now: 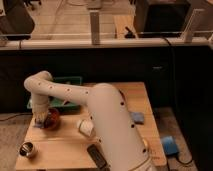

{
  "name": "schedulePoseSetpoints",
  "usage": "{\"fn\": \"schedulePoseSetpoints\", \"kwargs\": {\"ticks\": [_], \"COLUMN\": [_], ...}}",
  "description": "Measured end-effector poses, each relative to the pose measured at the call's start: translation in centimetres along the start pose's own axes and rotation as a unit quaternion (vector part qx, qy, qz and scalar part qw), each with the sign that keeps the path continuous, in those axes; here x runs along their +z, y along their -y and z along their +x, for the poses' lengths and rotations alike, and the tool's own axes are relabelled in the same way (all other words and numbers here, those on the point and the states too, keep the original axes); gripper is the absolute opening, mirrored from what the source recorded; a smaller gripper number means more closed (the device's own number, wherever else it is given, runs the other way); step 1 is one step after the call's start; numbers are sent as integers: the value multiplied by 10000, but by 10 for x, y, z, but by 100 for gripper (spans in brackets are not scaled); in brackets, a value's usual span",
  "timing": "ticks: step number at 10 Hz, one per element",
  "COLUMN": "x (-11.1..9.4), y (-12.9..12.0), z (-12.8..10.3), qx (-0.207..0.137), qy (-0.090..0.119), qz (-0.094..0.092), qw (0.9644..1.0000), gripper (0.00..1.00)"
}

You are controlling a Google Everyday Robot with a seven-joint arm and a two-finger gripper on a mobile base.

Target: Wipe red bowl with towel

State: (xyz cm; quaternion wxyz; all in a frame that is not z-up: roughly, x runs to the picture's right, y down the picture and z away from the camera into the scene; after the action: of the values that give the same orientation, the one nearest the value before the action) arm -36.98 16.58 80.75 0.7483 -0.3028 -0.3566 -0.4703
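The red bowl [52,119] sits on the left part of the wooden table [65,147]. My white arm reaches from the lower right, bends at the far left and comes down to the bowl. My gripper [42,119] is at the bowl's left rim, low over it. A bit of pale cloth, the towel [38,123], shows under the gripper at the bowl's left edge; most of it is hidden.
A green tray [67,82] stands behind the bowl. A white cup [85,127] lies on its side mid-table. A small metal cup [27,149] is at front left. A dark device [97,156] lies near the front edge. A blue sponge [137,118] lies at right.
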Motion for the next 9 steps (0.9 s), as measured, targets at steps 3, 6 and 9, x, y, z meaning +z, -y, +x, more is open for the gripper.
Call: {"fn": "schedulePoseSetpoints", "kwargs": {"ticks": [3,6,9], "x": [-4,-12,-23], "y": [-24,-47,-41], "z": [-2,8,38], "qx": [127,360,492], "qy": [-16,-149,-408], "qz": [-122,-207,-164], "qw": [9998,9990,9978], "gripper": [0,0,0]}}
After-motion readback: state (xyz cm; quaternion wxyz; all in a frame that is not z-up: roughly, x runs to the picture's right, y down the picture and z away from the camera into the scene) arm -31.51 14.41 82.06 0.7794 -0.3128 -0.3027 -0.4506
